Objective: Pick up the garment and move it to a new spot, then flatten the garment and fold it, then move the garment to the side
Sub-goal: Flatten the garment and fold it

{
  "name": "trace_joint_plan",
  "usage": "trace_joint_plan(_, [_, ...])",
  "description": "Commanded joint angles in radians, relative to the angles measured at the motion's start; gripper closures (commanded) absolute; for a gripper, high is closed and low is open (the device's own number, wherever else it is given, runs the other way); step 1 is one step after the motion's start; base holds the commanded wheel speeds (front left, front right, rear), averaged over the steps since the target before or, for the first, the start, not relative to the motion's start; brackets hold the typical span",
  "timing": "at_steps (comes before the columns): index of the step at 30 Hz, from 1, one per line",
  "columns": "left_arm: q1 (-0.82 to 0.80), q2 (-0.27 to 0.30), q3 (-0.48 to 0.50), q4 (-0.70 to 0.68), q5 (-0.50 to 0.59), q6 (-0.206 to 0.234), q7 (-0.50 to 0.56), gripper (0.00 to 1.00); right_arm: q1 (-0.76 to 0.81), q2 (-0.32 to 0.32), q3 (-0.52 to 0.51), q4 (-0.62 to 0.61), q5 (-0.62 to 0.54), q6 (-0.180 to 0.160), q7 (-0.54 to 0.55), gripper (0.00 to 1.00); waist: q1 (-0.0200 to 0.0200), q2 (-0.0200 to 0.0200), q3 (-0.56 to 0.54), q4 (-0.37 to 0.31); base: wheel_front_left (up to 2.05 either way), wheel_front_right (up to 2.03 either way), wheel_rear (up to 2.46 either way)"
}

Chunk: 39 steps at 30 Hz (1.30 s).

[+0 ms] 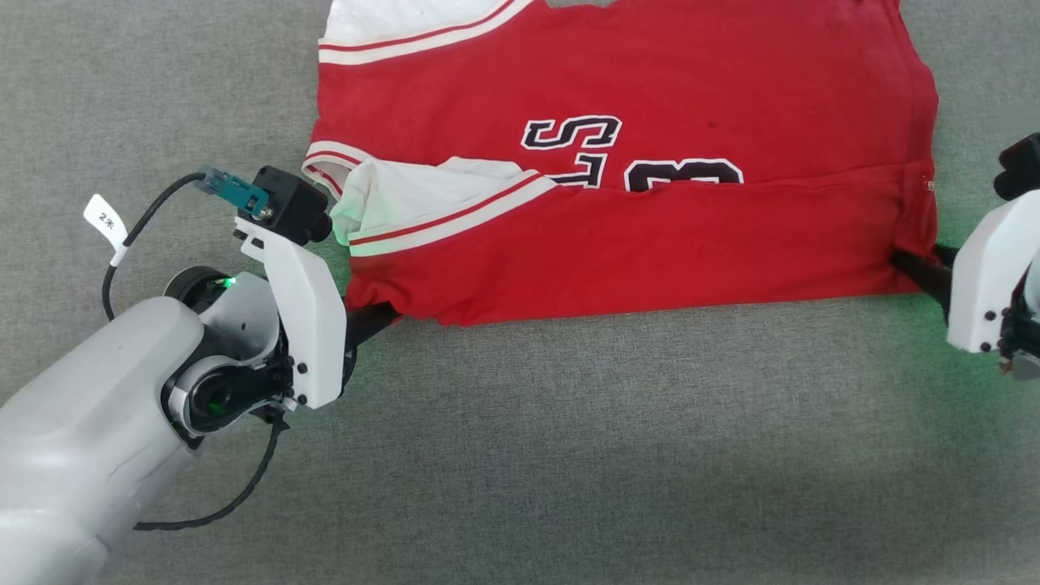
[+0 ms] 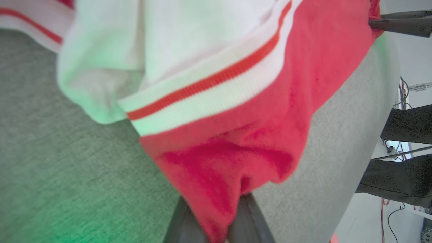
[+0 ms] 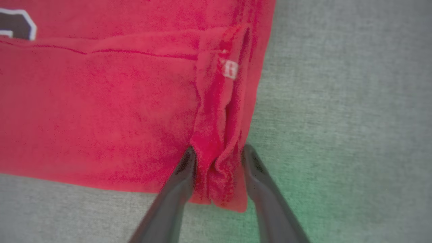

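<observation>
We see the red shirt [image 1: 650, 236] folded on the far mat [image 1: 569, 455], print cut to "S" and "3", tag [image 3: 230, 70] unreadable, left gripper [image 2: 219, 233] pinching the near-left corner, right gripper [image 3: 217, 155] astride the near-right corner, grip unclear to us.

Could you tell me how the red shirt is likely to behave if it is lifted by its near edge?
Probably floppy: the shirt already lies folded over itself and bunches into soft creases at the right pincer. Likely light, since thin cloth fits between the fingers of the left pincer. It would probably sag between the two pincers.
</observation>
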Motion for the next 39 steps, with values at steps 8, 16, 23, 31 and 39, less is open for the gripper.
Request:
trace_joint_plan(8, [0.085,0.043,0.005,-0.037,-0.016,0.0,-0.051,1.0,0.051,-0.007,0.016,0.006,0.024,0.0,-0.04,1.0,0.0,-0.0001,-0.057,-0.002,0.0,0.0,0.0])
trace_joint_plan(16, [0.226,0.136,-0.004,-0.208,-0.019,0.048,-0.125,1.0,0.183,-0.072,0.009,-0.093,0.054,0.0,-0.004,1.0,0.0,-0.0001,-0.109,0.013,0.0,0.0,0.0])
trace_joint_plan(23, [0.344,0.214,-0.02,-0.38,-0.012,0.125,-0.181,1.0,0.343,-0.111,-0.046,-0.222,0.09,0.0,0.039,1.0,0.0,-0.0001,-0.114,0.016,0.0,0.0,0.0])
trace_joint_plan(31, [0.366,0.221,-0.005,-0.417,-0.016,0.164,-0.22,0.0,0.37,-0.063,-0.117,-0.268,0.048,0.0,-0.031,0.0,0.0,-0.0001,-0.113,0.008,0.0,0.0,0.0])
trace_joint_plan(39, [0.328,0.314,0.08,-0.431,-0.03,0.193,-0.274,0.0,0.335,0.011,-0.188,-0.316,-0.059,0.0,-0.25,0.0,0.0,-0.0001,-0.114,-0.029,0.0,0.0,0.0])
